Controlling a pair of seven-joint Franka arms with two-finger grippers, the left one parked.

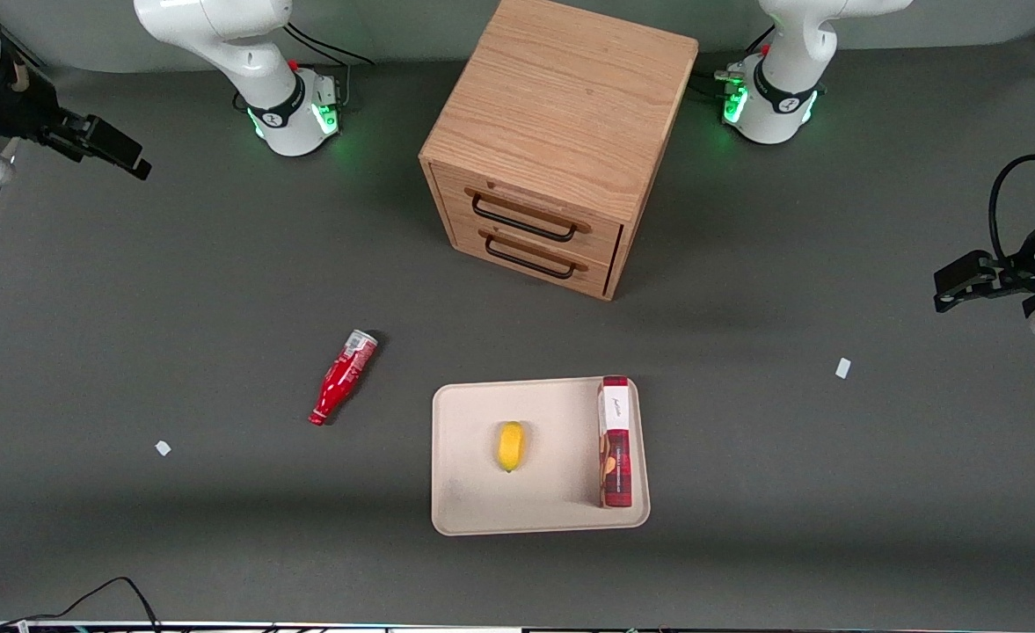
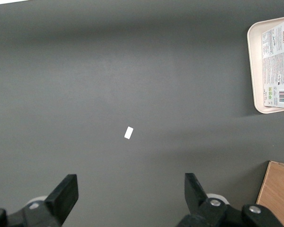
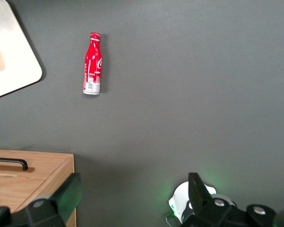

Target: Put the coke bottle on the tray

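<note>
The coke bottle (image 1: 343, 377) lies on its side on the dark tabletop (image 1: 174, 290), just beside the tray (image 1: 473, 492) on the working arm's side, not touching it; its red cap points toward the front camera and its silver base toward the wooden drawer cabinet (image 1: 552, 149). The pincer (image 1: 99, 145) hangs high, well apart from the tray and out at the working arm's end of the tabletop, its fingers (image 3: 66, 196) spread wide and holding nothing.

The likeliest trouble, as I judge it: the bottle is round and lying down, so a grasp off its middle or across the narrow neck could make it roll or squirt out. The tray is also partly taken. A yellow fruit (image 1: 511, 446) sits near its middle and a red-and-white box (image 1: 615, 442) lies along the edge nearest the parked arm, so a careless drop could knock either, or leave the bottle perched on the rim.

Count: one bottle, one tray, one fruit, one box, one cabinet with two drawers, and two small white scraps (image 1: 163, 448) on the tabletop.
</note>
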